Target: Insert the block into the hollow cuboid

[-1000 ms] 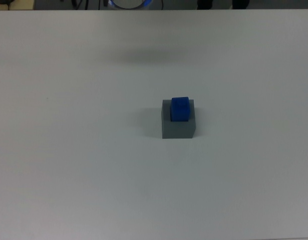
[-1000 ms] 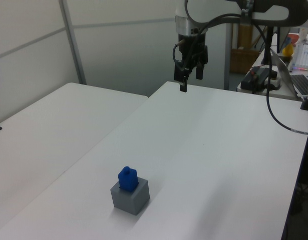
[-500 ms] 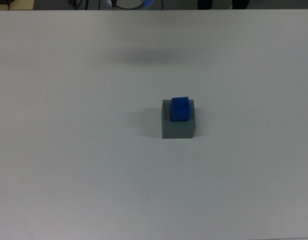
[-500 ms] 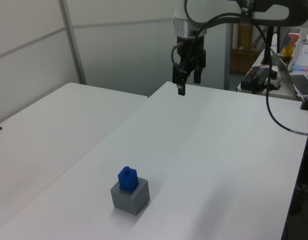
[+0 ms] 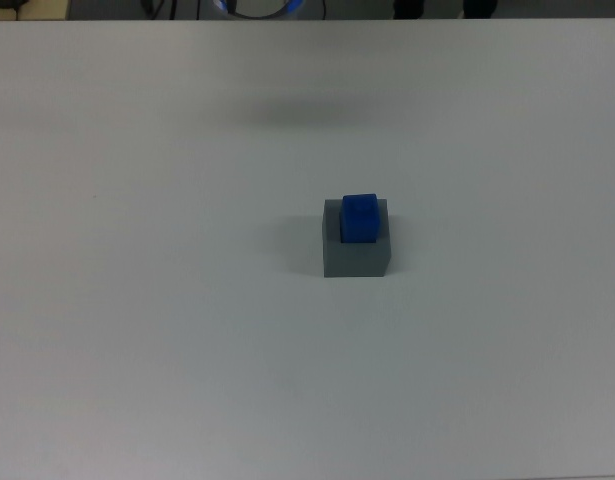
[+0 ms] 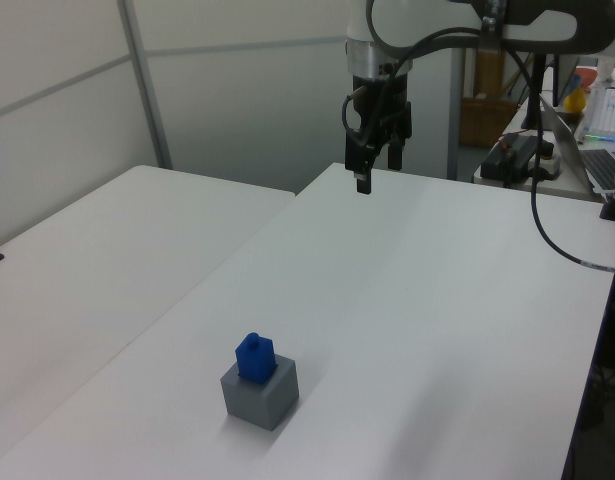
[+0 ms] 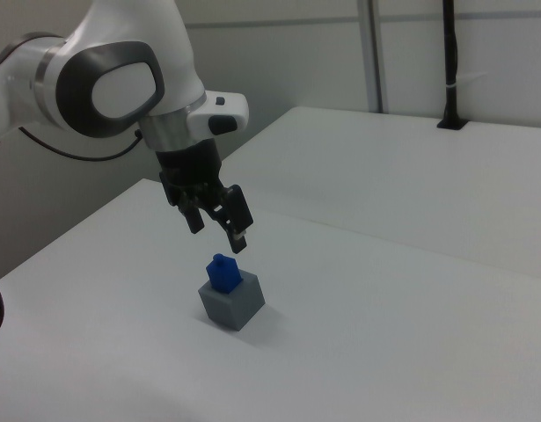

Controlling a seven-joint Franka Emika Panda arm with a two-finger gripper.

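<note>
block (image 5: 360, 217): seated upright in hollow cuboid (image 5: 356, 256), top sticking out
my gripper (image 7: 216, 225): fingers apart, empty (raised, well clear of both)

You see a big white table (image 6: 437, 300) with a second white table (image 6: 107, 260) just beside it on the left view's left. Pale wall panels (image 6: 237, 90) stand behind them. A cluttered desk (image 6: 577, 150) sits at the left view's far right.
</note>
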